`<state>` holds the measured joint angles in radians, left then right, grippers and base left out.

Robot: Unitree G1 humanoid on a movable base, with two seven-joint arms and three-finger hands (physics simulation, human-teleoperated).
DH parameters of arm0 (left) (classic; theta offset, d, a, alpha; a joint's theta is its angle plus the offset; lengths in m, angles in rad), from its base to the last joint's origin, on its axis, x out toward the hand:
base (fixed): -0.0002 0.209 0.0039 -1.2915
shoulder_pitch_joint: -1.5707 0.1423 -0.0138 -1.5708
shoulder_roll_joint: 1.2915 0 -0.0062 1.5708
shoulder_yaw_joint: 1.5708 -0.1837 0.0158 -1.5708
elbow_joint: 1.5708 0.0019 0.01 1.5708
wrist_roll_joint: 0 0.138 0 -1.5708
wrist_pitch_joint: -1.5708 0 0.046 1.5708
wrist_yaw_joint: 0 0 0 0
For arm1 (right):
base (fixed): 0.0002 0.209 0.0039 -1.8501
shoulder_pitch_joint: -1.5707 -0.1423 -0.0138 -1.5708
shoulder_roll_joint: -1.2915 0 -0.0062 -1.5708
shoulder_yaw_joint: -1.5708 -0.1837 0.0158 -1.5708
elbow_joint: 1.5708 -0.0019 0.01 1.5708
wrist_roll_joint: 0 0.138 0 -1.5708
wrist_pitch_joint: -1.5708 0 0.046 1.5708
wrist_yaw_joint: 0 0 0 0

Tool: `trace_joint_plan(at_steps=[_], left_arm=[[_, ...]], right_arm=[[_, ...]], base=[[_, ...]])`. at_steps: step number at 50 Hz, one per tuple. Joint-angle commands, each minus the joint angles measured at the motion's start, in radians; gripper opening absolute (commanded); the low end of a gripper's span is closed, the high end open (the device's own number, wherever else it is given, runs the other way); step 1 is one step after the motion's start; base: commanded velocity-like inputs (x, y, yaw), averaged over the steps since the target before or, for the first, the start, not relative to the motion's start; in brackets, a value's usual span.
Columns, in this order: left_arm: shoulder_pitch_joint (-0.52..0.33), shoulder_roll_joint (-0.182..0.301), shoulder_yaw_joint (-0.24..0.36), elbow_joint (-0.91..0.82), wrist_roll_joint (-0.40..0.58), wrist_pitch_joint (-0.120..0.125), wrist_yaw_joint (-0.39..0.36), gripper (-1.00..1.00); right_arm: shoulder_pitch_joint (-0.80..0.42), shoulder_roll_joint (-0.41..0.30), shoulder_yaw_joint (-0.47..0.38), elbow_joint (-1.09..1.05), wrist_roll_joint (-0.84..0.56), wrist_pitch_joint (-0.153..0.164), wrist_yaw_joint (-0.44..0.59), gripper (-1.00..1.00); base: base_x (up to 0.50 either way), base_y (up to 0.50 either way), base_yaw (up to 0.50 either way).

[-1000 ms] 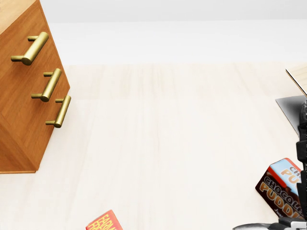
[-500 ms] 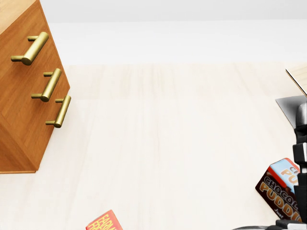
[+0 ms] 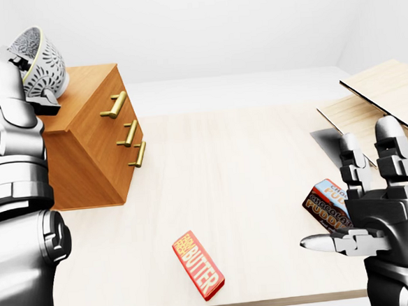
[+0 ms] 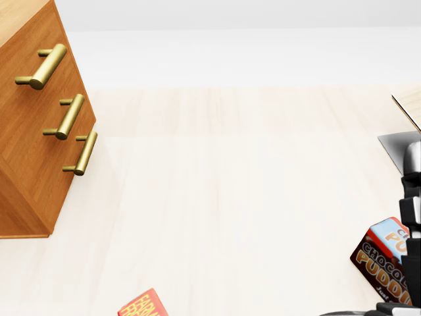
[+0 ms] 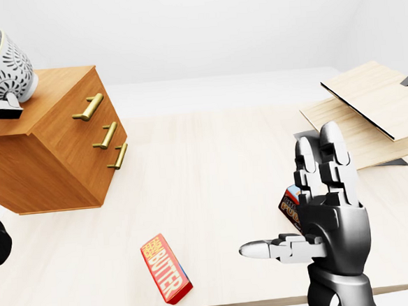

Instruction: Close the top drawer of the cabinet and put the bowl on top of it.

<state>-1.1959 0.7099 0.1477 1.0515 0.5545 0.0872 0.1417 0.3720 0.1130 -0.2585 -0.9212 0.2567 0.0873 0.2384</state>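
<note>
While the cabinet sits as it did a second ago and only the right hand has edged left, the top drawer looks shut, so only placing remains. The left hand clamps the tilted bowl just above the cabinet's top. The right hand hovers over the tabletop, fingers spread and empty.

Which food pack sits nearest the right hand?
The brown chocolate pudding box, partly hidden by the right hand in the left-eye view; the red butter box lies well left of it.
</note>
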Motion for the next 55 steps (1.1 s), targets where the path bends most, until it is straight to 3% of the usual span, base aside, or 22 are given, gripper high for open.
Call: trace_joint_plan(at_steps=[1,2,3,49,55], left_arm=[[0.034,0.0,0.0,0.051,0.054,0.0,0.007,-0.91],[0.034,0.0,-0.001,0.05,0.053,0.0,0.006,-0.51],[0.034,-0.002,-0.005,0.052,0.056,0.0,-0.005,1.0],[0.041,0.001,-0.005,0.038,0.08,0.0,-0.004,1.0],[0.051,0.029,0.031,-0.103,0.049,0.0,-0.043,1.0]], right_arm=[[0.002,-0.001,0.002,-0.003,0.0,0.0,-0.001,1.0],[0.001,-0.001,0.001,-0.002,0.0,0.0,-0.001,1.0],[-0.001,-0.001,-0.001,0.001,0.001,0.0,-0.001,1.0],[0.001,-0.003,0.009,0.007,-0.006,0.0,-0.003,1.0],[-0.003,-0.005,0.013,0.016,-0.009,0.0,-0.005,1.0]], base=[[0.0,0.0,0.0],[0.0,0.0,0.0],[0.0,0.0,0.0],[0.0,0.0,0.0],[0.0,0.0,0.0]])
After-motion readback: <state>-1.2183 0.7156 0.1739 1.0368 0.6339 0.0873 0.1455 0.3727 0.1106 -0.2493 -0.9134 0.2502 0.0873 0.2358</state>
